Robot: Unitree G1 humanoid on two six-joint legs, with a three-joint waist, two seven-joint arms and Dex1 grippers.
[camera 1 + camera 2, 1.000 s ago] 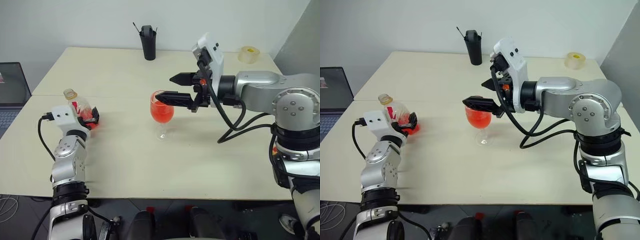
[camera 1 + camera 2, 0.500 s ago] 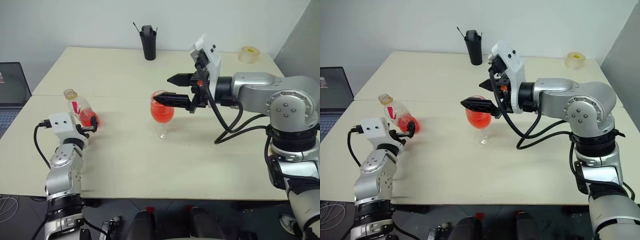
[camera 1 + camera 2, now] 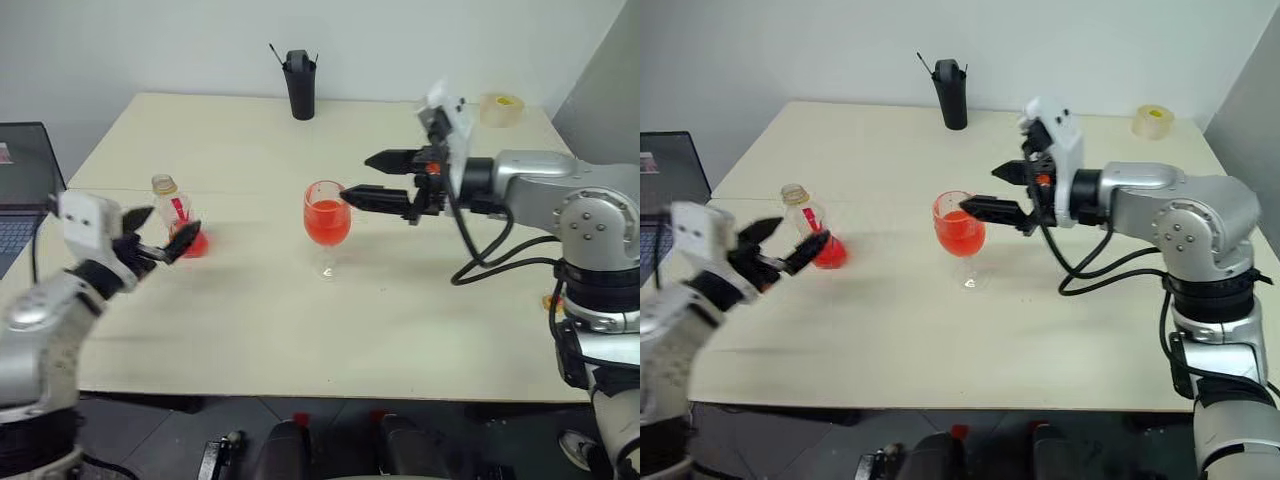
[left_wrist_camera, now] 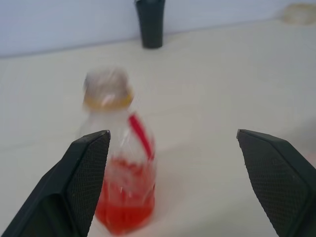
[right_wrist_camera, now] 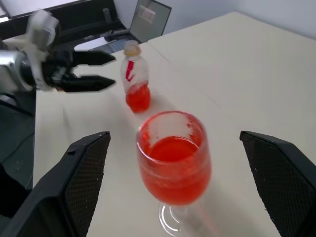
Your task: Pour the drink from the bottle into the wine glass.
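Note:
The wine glass (image 3: 327, 222) stands mid-table with red drink (image 5: 174, 170) filling much of its bowl. The bottle (image 3: 174, 212) stands upright at the left, a little drink (image 4: 123, 207) in its bottom. My left gripper (image 3: 168, 232) hovers open in front of the bottle, raised off the table and not touching it; in the left wrist view the bottle sits ahead near one finger (image 4: 84, 182). My right gripper (image 3: 356, 177) is open just right of the glass rim, holding nothing.
A tall black cup (image 3: 298, 85) stands at the far edge. A roll of tape (image 3: 500, 107) lies at the far right corner. A laptop (image 3: 25, 180) sits beyond the table's left edge. A seam (image 3: 250, 192) runs between the two tabletops.
My left gripper has drawn back from the bottle and risen, leaving it upright on the table. My right gripper has shifted right, away from the glass bowl.

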